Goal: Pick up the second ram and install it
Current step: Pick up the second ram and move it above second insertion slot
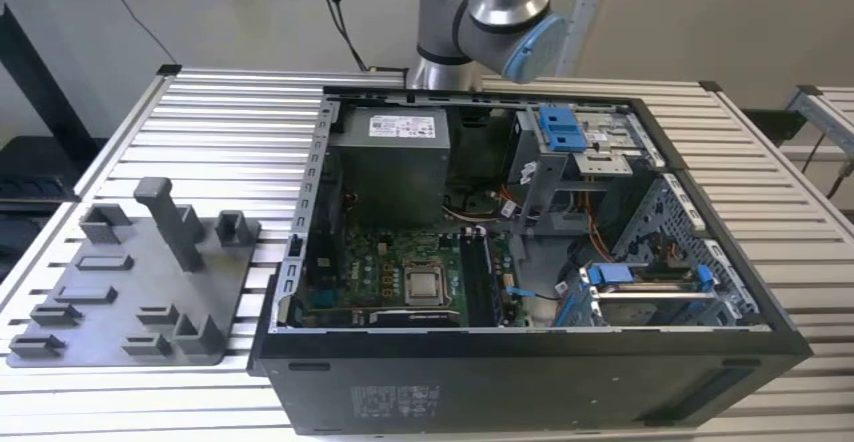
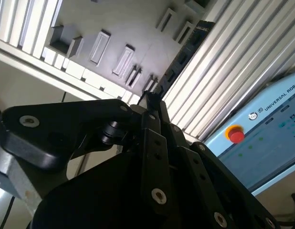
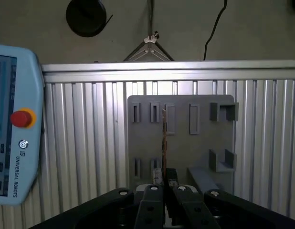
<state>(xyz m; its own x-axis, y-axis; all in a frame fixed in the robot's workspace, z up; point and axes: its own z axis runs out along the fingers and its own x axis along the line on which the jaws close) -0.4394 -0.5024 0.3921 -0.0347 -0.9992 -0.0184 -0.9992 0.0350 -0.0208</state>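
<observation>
Gripper (image 3: 165, 189) fingers are pressed together on the second ram (image 3: 163, 138), pinching its near end so that the board stands out straight from the fingertips. In the first wrist view it shows edge-on as a slim strip. Beyond it, well apart from its free end, lies the grey tray (image 3: 185, 143), and the strip crosses the tray's rows of slots without touching them. The wrist is aimed squarely at the tray and the slatted table (image 3: 90, 143) under it. A teach pendant (image 3: 14, 124) with a red button rests on the table, off to one side of the tray.

In the exterior view the arm (image 1: 487, 7) shows as a grey and blue joint. It rises behind the far wall of the open computer case (image 1: 534, 382), which stands just beside the tray on the exterior view's right. The motherboard (image 1: 400, 277) lies in the case's half nearest the tray.
</observation>
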